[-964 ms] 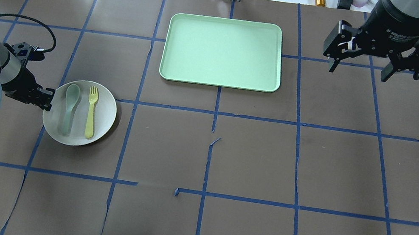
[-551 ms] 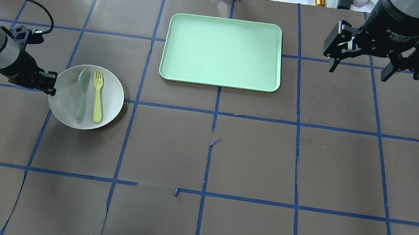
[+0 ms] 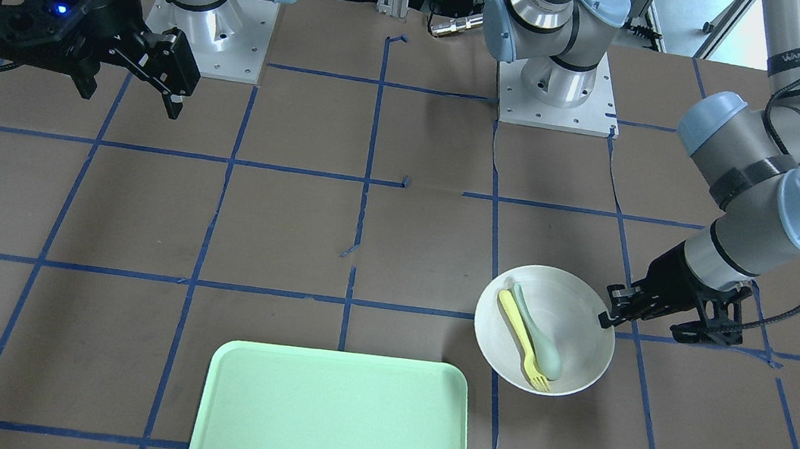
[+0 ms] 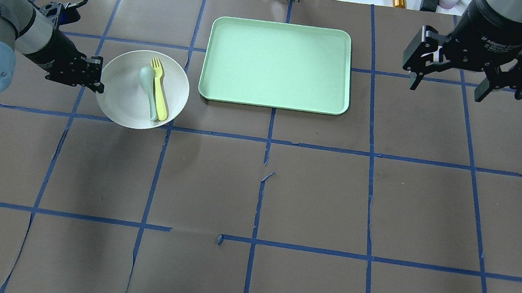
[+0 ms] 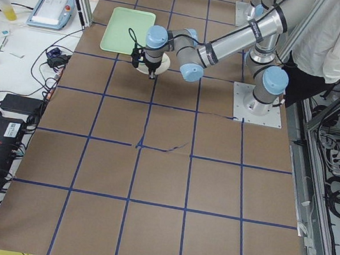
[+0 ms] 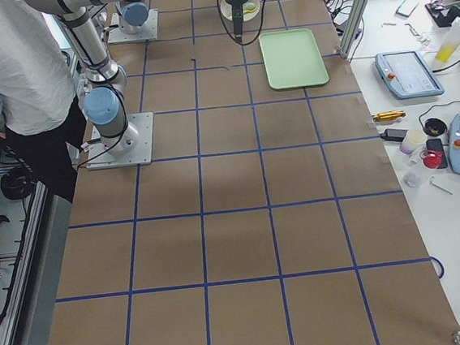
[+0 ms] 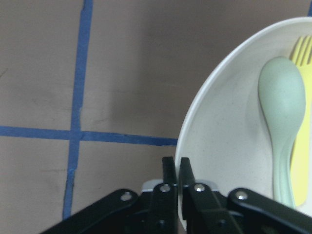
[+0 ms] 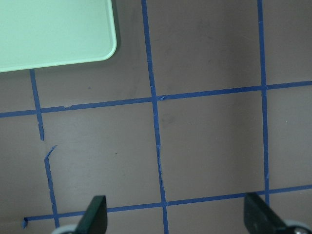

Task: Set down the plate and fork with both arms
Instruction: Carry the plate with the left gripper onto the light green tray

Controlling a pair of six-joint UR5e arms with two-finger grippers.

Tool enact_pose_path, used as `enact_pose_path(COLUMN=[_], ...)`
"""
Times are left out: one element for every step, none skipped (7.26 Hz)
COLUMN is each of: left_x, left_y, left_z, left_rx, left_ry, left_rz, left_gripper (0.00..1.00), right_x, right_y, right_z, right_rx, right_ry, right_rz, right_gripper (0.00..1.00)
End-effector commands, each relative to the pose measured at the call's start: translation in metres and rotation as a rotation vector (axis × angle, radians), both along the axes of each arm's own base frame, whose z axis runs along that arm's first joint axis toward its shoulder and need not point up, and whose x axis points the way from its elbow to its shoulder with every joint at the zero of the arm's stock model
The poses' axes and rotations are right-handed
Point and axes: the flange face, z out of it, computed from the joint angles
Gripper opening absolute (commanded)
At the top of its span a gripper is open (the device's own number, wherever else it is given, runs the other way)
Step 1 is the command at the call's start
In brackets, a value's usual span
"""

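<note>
Two utensils ride in the plate (image 4: 119, 101): the fork (image 4: 159, 88) and a grey-green spoon (image 4: 148, 89). They now lie against each other near the plate's middle; a second ago they lay apart.

Change: the left gripper (image 4: 98, 85), fingers (image 7: 169, 173) pinched shut on the plate's left rim, has carried the plate up the bench (image 4: 316, 199). It went from the near-left grid square to just beside the left end of the mint-green tray (image 4: 278, 63). The plate is not yet over the tray; a narrow strip of bench shows between them. The plate is lifted, not sliding.

Judgement: the transport leg is nearly done and set-down on the tray is next. The utensils' shift suggests a tilt or jolt in transit. With a one-sided rim grip, the fork could slide out.

Right gripper (image 4: 447, 90): unmoved, fingers spread wide, holding nothing, hanging beyond the tray's right end. The fork pick presumably falls to it.

Obstructions: none in the plate's path. The spoon touches the fork, crowding any grasp.
</note>
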Motion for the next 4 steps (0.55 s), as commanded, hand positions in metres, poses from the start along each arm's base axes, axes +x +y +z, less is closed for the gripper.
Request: enact_pose_path(left_x=[-0.064,-0.088,-0.11,-0.13], left_y=[-0.034,-0.056,-0.077,-0.099], left_z=[-0.004,-0.011,-0.022,-0.035], left_rx=[-0.012,-0.011,-0.01,0.003], left_ry=[0.102,0.104,0.104,0.107], left_rz=[-0.04,-0.082,-0.123,-0.121], left_gripper=[0.0,0.0,0.0,0.0], right_x=[0.0,0.001,0.001,0.002], right_y=[0.0,0.0,0.0,0.0], right_z=[0.0,-0.001,0.0,-0.002], right_rx=[0.0,0.002,0.0,0.003], right_ry=[0.0,0.0,0.0,0.0], right_rz=[0.0,0.002,0.002,0.003], right_gripper=[1.0,1.0,1.0,1.0])
